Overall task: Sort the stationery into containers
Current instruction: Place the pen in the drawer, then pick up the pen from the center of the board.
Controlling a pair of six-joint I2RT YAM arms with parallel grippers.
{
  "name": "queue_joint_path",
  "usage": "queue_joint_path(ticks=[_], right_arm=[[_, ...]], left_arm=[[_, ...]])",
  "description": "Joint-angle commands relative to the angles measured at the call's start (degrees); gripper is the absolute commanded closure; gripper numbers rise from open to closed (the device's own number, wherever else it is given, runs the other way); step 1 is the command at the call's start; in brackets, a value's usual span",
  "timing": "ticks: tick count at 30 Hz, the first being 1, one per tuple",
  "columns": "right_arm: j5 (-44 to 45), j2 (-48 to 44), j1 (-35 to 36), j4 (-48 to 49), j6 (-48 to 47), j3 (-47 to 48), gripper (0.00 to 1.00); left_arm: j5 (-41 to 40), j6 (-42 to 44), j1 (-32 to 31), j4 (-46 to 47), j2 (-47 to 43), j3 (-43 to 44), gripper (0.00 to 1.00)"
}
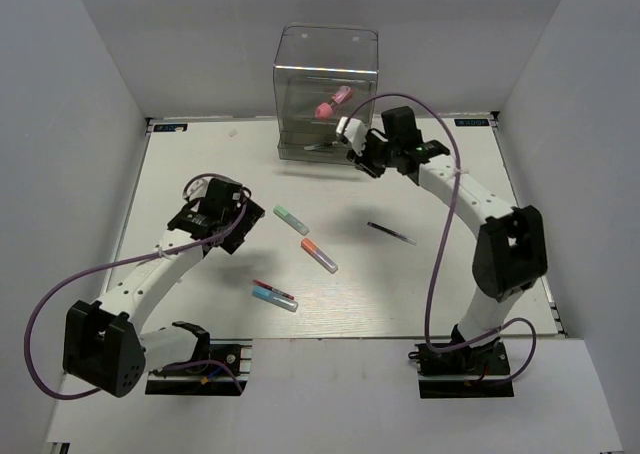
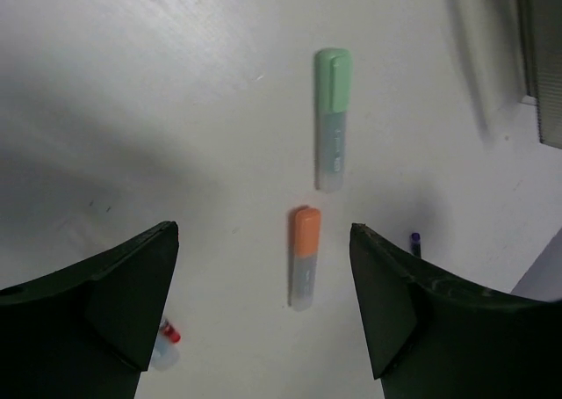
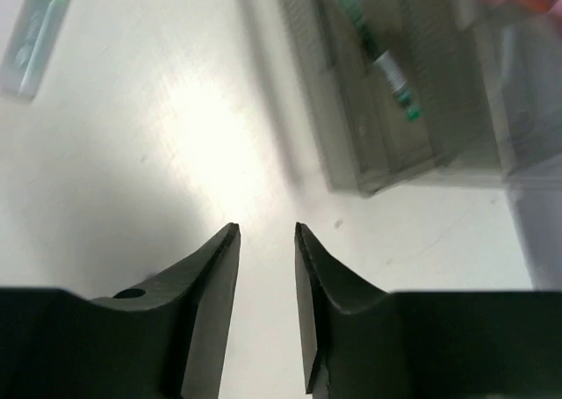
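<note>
Well, the tall clear box (image 1: pixel 327 94) at the far side of the table (image 1: pixel 200 164) holds a pink-capped marker (image 1: pixel 333 102) up top and a green-marked pen (image 3: pixel 378 56) in a low drawer, so I'd say two pieces are sorted. The right gripper (image 3: pixel 266 232) hangs just beside the box, jaws slightly apart, empty. The left gripper (image 2: pixel 263 232) gapes wide above the orange marker (image 2: pixel 305 257), gripping nothing. Lying out unsorted: the green marker (image 2: pixel 333 118), that orange one, a blue-capped marker (image 1: pixel 277 298), a red-tipped pen (image 1: pixel 270 286) and a dark pen (image 1: pixel 391 233).
</note>
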Motion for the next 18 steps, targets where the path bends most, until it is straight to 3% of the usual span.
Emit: queue_joint_path(ticks=[1, 6, 13, 18], right_arm=[[-3.66, -3.05, -1.48, -10.17, 6.95, -5.31, 0.61], [-4.80, -6.22, -4.73, -10.72, 9.34, -14.62, 0.43], [-6.03, -6.48, -6.58, -9.76, 10.39, -17.44, 0.42], [-6.56, -6.39, -7.71, -9.05, 10.39, -18.23, 0.40]], left_arm=[[-0.85, -10.35, -0.35, -16.77, -0.83, 2.69, 0.12], [0.47, -15.80, -0.35, -23.81, 6.46, 5.93, 0.13], [0.48, -15.81, -0.35, -26.19, 14.48, 9.46, 0.13], [2.32, -15.81, -0.35, -25.49, 15.18, 6.04, 0.21]])
